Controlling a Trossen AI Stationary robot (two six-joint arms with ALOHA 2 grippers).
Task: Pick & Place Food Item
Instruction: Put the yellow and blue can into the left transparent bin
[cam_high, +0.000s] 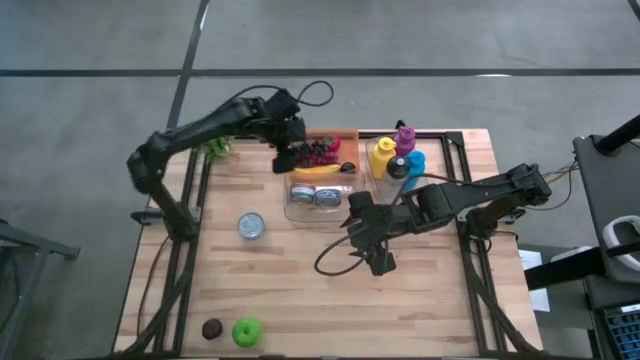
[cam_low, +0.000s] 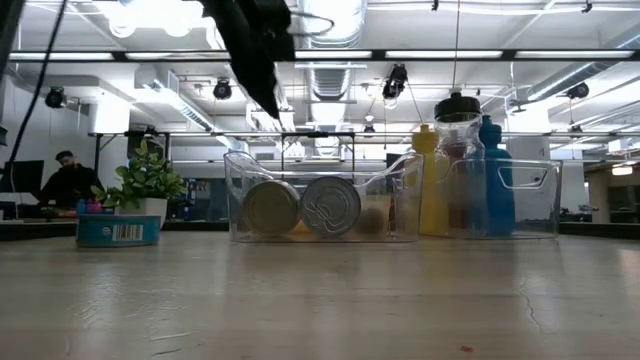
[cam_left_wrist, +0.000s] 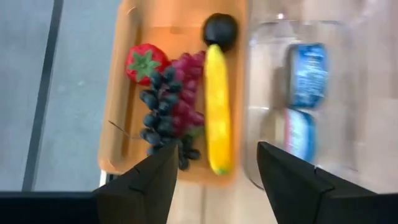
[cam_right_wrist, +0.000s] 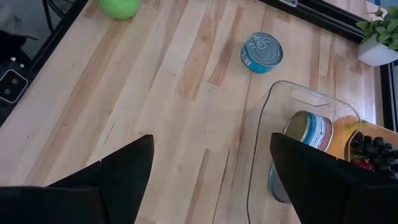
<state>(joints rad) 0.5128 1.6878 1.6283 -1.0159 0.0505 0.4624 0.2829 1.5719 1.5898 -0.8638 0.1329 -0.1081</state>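
An orange tray (cam_left_wrist: 121, 93) at the table's far side holds a banana (cam_left_wrist: 217, 106), dark and red grapes (cam_left_wrist: 168, 106), a strawberry (cam_left_wrist: 144, 62) and a dark plum (cam_left_wrist: 219, 28). My left gripper (cam_left_wrist: 214, 186) hangs open above the tray's near-left part (cam_high: 288, 160) and touches nothing. My right gripper (cam_right_wrist: 211, 180) is open and empty above mid-table (cam_high: 358, 228), beside the clear bin (cam_right_wrist: 267, 124). A green apple (cam_high: 246, 331) and a small dark fruit (cam_high: 211, 328) lie near the table's near edge.
The clear bin (cam_high: 300, 205) holds two cans (cam_low: 300, 207). A second clear bin (cam_high: 375, 165) holds several bottles (cam_low: 460, 170). A loose blue can (cam_high: 250, 226) lies left of centre. A small potted plant (cam_high: 215, 150) stands at the far left. Bare wood (cam_high: 300, 290) lies in front.
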